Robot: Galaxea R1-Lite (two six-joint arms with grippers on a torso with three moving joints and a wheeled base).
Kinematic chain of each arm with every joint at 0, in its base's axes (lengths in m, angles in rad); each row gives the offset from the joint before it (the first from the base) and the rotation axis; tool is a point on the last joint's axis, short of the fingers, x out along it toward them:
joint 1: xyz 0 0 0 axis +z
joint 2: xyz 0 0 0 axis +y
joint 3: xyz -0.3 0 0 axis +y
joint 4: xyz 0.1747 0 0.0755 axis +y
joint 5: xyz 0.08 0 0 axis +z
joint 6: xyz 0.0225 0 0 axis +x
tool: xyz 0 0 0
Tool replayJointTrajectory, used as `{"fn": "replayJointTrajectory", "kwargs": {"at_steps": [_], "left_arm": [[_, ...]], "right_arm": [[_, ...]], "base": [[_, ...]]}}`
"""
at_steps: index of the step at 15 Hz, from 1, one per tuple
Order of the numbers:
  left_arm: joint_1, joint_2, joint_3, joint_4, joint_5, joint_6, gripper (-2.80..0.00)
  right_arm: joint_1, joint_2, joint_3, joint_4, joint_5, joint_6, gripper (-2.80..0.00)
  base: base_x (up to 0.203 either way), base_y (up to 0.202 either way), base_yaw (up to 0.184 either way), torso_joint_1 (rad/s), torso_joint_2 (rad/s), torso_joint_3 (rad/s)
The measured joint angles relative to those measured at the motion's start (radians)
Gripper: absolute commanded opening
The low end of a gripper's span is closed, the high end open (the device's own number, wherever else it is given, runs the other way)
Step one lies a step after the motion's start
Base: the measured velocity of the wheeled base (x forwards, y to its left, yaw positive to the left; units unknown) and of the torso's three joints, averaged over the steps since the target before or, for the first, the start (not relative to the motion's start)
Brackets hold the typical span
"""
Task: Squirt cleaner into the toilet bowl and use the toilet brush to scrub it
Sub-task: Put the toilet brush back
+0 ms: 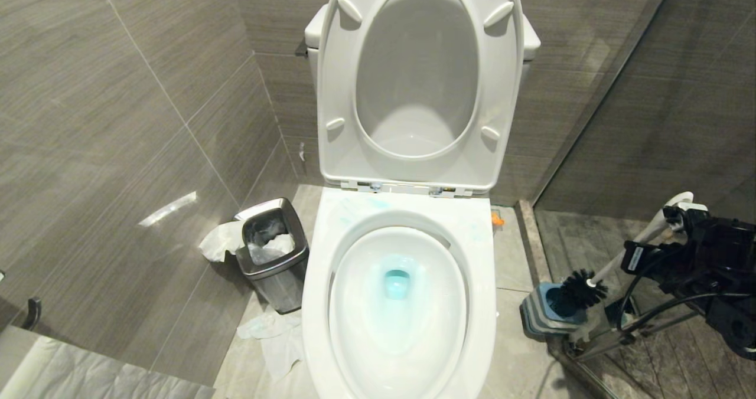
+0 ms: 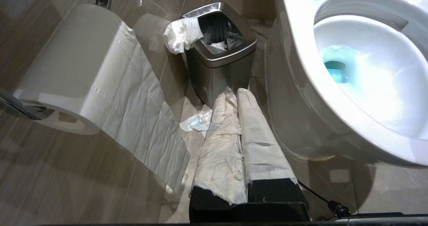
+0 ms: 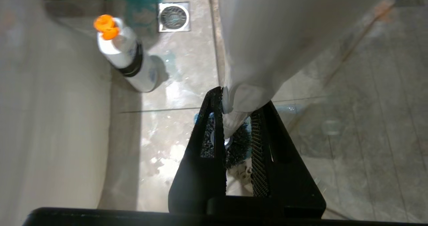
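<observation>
A: Well, the right gripper (image 3: 235,119) is clamped on the white handle of the toilet brush (image 1: 614,263), out beyond the right side of the toilet bowl (image 1: 472,304). The black bristle head hangs just over its striped holder (image 1: 546,313), which stands on the floor by the glass partition (image 1: 596,110).

B: And the left gripper (image 2: 235,95)?

A: Parked low on the bowl's left side, its paper-wrapped fingers pressed together, holding nothing. It points toward the steel bin (image 2: 219,52), with the paper roll (image 2: 77,72) beside it.

B: Where is the cleaner (image 3: 128,57)?

A: Standing upright on the floor just beside the bowl's right flank, orange cap on, near the floor drain (image 3: 174,16). Blue liquid sits in the water at the bottom of the bowl, with faint blue streaks on the back rim, so the squirting looks done and putting the brush back in its holder is next.

B: What could go wrong from here?

A: The handle is long and gripped high, so it could twist in the jaws once the bristles push against the holder. Going down, the head might catch the holder's rim or knock the holder over. Wet bristles could also drip along the floor tiles on the way.
</observation>
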Motion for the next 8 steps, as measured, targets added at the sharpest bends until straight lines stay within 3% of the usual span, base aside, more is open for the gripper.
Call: {"fn": "replayJointTrajectory", "kwargs": {"at_steps": [8], "left_arm": [[0.000,0.000,0.000,0.000,0.000,0.000,-2.80]], "right_arm": [[-0.005,0.158,0.005,-0.173,0.028,-0.002,-2.80]], "base": [[0.000,0.000,0.000,0.000,0.00,0.000]]}}
